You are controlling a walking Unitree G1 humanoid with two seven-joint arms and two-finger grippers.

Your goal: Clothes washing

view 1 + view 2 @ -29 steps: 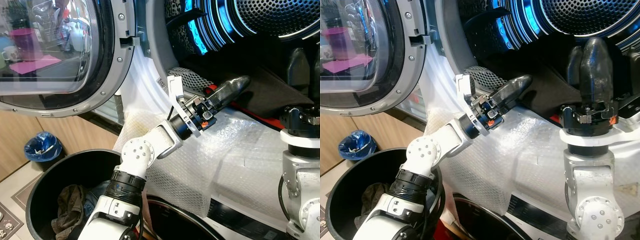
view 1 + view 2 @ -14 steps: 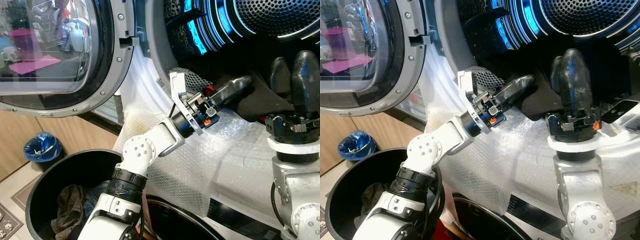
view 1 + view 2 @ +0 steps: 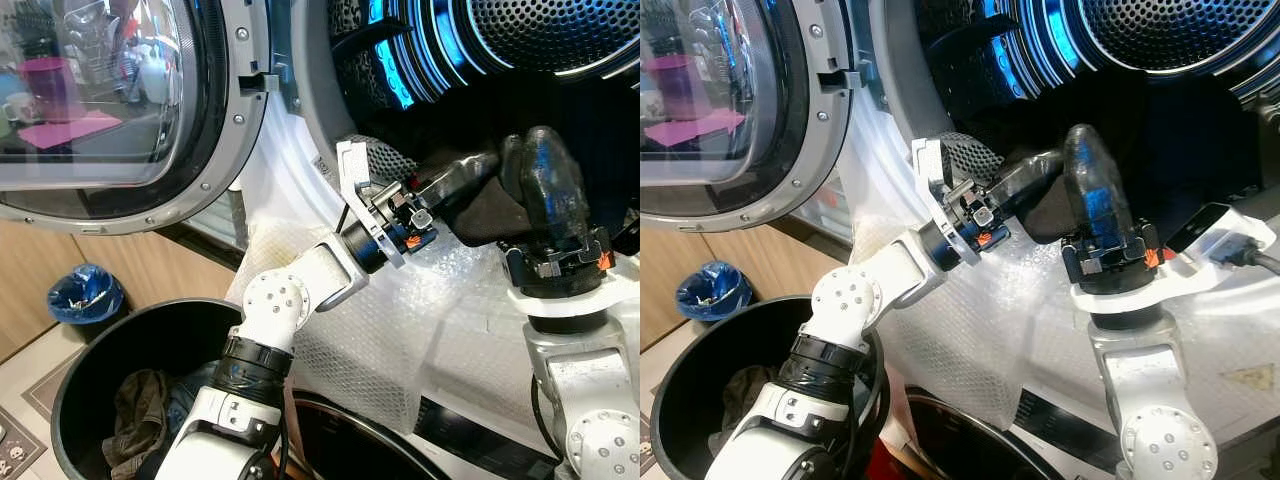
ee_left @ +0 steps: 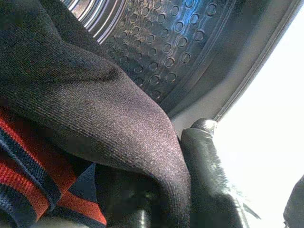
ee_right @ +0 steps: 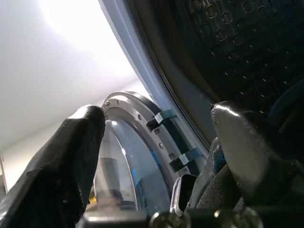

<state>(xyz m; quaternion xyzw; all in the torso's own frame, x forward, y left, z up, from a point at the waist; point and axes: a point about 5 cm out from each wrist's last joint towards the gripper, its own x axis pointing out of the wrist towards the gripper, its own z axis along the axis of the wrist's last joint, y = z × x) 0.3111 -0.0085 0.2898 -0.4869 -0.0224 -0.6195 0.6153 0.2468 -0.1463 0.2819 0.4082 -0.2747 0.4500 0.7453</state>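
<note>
A soft, limp dark knitted garment with red stripes (image 4: 71, 123) lies at the mouth of the perforated steel washer drum (image 3: 540, 40), draped over the left pincer (image 3: 455, 180), clamped on it. It looks light and floppy; bunched folds should hold best. The right pincer (image 3: 1090, 180), fingers (image 5: 71, 147) apart, stands beside the cloth. Below the drum, a round black laundry basket (image 3: 70, 400) holds more crumpled clothes.
</note>
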